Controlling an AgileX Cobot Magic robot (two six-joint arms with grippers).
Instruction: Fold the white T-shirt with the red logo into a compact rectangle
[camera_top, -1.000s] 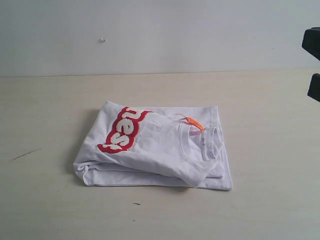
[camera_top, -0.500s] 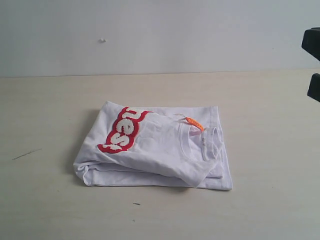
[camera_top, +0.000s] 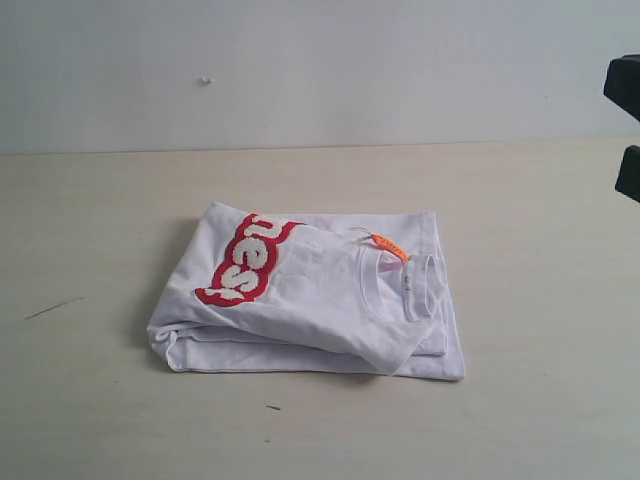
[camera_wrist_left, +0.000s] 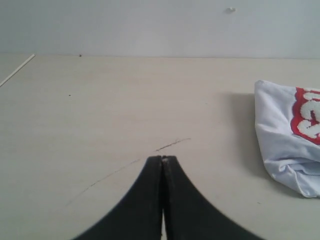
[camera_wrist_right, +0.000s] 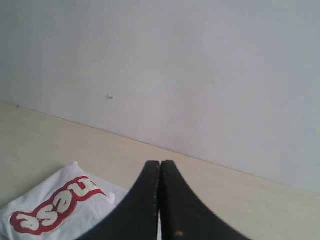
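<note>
The white T-shirt (camera_top: 320, 300) lies folded into a rough rectangle in the middle of the table, with the red logo (camera_top: 245, 262) on its upper left layer and the ribbed neckline with the small orange tag (camera_top: 390, 246) toward the right. In the left wrist view my left gripper (camera_wrist_left: 163, 159) is shut and empty over bare table, with the white T-shirt (camera_wrist_left: 287, 140) and part of the red logo (camera_wrist_left: 307, 117) off to one side. My right gripper (camera_wrist_right: 160, 164) is shut on nothing and held high, the red logo (camera_wrist_right: 52, 205) on the white T-shirt (camera_wrist_right: 85, 220) below it.
The pale wooden table (camera_top: 540, 230) carries a thin dark scratch (camera_top: 52, 308) at the left, also the scratch (camera_wrist_left: 172, 144) just past my left fingertips. A plain white wall (camera_top: 320, 70) stands behind. Black parts of the right arm (camera_top: 625, 120) jut in at the right edge.
</note>
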